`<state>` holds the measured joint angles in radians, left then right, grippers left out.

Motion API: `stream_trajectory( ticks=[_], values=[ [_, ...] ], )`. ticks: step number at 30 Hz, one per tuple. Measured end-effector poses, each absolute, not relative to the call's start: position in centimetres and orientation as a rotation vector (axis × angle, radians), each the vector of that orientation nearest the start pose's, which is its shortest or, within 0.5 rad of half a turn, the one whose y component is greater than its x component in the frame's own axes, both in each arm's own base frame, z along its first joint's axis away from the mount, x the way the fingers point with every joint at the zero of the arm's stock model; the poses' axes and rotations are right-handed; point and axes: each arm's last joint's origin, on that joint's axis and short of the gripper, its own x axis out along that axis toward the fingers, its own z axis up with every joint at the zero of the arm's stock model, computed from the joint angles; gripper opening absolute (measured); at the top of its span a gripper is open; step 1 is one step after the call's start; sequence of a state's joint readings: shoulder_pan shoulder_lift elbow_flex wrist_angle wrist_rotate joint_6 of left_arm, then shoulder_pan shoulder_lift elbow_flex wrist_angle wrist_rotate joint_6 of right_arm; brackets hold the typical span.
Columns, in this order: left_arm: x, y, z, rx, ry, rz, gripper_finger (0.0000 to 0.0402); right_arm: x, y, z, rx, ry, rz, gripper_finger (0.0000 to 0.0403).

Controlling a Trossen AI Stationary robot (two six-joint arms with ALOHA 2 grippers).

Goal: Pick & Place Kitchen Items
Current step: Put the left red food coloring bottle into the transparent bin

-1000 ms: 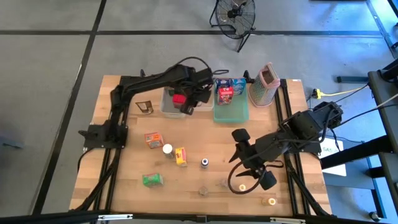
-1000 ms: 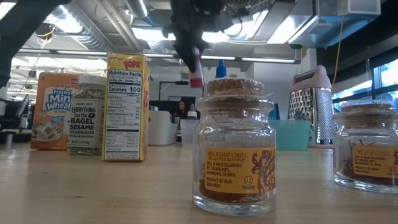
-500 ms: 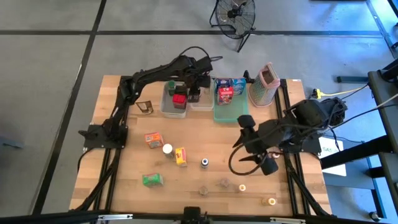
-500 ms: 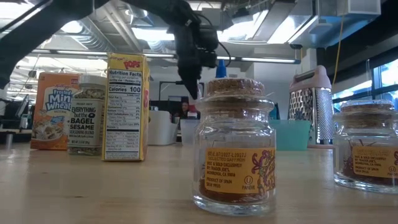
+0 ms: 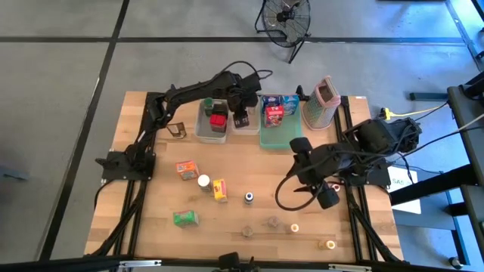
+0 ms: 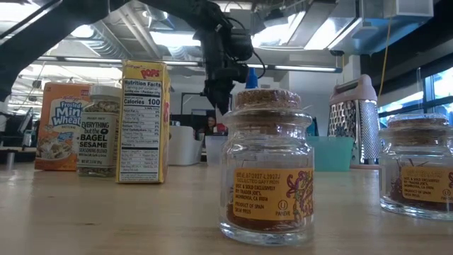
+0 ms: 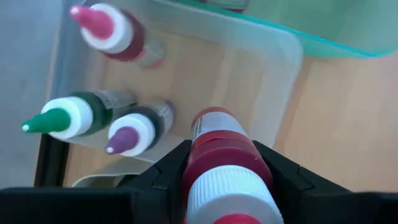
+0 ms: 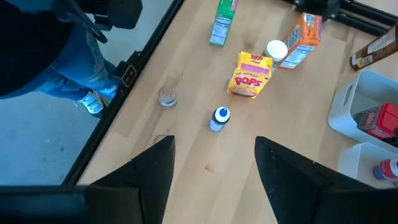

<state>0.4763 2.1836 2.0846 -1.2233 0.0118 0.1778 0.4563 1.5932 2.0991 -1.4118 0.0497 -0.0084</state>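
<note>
Kitchen items lie spread over the wooden table (image 5: 151, 227), some loose near the middle and some already in containers along the far edge. Biggest on the table is the metal grater (image 5: 323, 104) with its pink top, far right, beside the green tray (image 5: 280, 137) that holds three boxes. Left of the tray stand two clear tubs (image 5: 206, 133); a red box (image 5: 218, 122) sits in the left one.

Left gripper (image 7: 227, 177) is over the right-hand tub, its fingers clamped on a red-bodied bottle (image 7: 219, 155) with a white collar. In the tub below it stand three small bottles, with pink cap (image 7: 93, 20), green cap (image 7: 53, 119) and purple cap (image 7: 124, 135).

Right gripper (image 5: 301, 181) hovers above the right middle of the table, fingers apart and holding nothing.

Loose on the wood: an orange cereal box (image 5: 186, 168), a yellow Pops box (image 5: 220, 190), a green box (image 5: 184, 218) nearer the front, a white-lidded seasoning jar (image 5: 203, 181), a blue-capped bottle (image 5: 248, 198), and cork-topped jars (image 6: 270, 166) by the near edge.
</note>
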Motion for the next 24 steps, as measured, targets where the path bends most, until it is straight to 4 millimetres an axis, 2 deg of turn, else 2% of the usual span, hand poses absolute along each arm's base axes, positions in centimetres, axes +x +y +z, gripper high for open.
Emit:
stream_trajectory(
  ticks=[8, 24],
  values=[
    [39.9, 21.1, 24.2, -0.245, 1.362, 0.368, 0.0141, 24.4, 11.9, 46.2, -0.229, 0.884, 0.398, 0.0224],
    [40.3, 22.1, 23.1, -0.319, 1.331, 0.425, 0.0141, 24.3, 12.0, 46.2, -0.247, 0.881, 0.429, 0.0224]
  ],
)
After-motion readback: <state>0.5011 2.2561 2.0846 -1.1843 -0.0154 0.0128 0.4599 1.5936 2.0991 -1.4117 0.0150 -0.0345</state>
